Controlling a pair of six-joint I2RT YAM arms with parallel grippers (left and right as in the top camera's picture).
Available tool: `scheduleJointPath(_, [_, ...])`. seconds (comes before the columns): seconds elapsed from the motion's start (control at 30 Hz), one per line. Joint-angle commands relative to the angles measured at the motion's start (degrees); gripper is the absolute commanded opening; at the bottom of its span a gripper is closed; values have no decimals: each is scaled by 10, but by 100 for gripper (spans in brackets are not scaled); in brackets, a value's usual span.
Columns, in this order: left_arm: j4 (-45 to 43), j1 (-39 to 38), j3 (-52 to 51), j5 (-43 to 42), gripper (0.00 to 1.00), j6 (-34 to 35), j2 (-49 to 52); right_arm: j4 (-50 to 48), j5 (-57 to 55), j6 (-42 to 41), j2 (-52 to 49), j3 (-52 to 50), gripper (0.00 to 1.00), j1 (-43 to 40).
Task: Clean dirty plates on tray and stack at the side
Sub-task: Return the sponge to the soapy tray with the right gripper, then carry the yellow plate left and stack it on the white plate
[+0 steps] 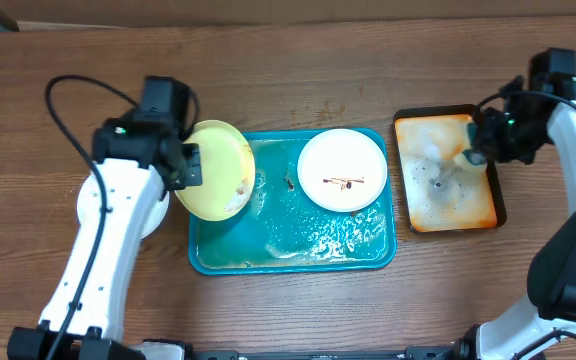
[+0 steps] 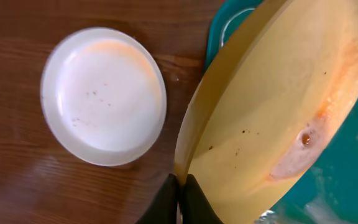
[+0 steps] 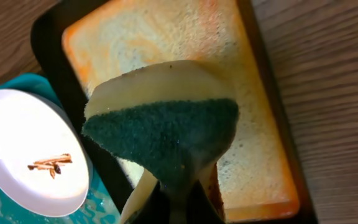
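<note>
The pale yellow-green plate (image 1: 218, 170) stood tilted on edge over the left edge of the teal tray (image 1: 268, 250). Our left pincer (image 2: 180, 190) was clamped on its rim, probably so water drained back into the tray. A lightly stained white plate (image 2: 104, 96) lay on the counter (image 1: 298, 60) just left, seemingly starting the stack. A smeared white plate (image 1: 342, 169) lay flat in the tray. Our right pincer (image 3: 174, 202) gripped a sponge (image 3: 160, 124) above the orange tray (image 3: 166, 31), ready to scrub.

Glossy plastic plates (image 1: 342, 170), wet teal tray (image 1: 293, 267), matt woodgrain table (image 1: 288, 70), rough sponge (image 3: 166, 140)
</note>
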State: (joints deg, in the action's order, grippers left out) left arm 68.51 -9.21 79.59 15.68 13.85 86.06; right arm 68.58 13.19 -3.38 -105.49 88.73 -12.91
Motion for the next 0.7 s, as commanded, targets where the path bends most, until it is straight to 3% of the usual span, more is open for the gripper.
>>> scheduleJointPath(0.0, [-4,-64,10,155,4,38,-13,-21,28,49,16,-30,4,-2])
scheduleJointPath(0.3, [-10,-218,7,371,4,125,-10,-126,37,58,16,-152,4,-2])
scheduleJointPath(0.53, [-12,-298,5,465,4,134,0,-174,36,58,16,-199,4,-2])
scheduleJointPath(0.67, [-12,-317,4,480,4,134,5,-174,37,57,16,-201,4,-2])
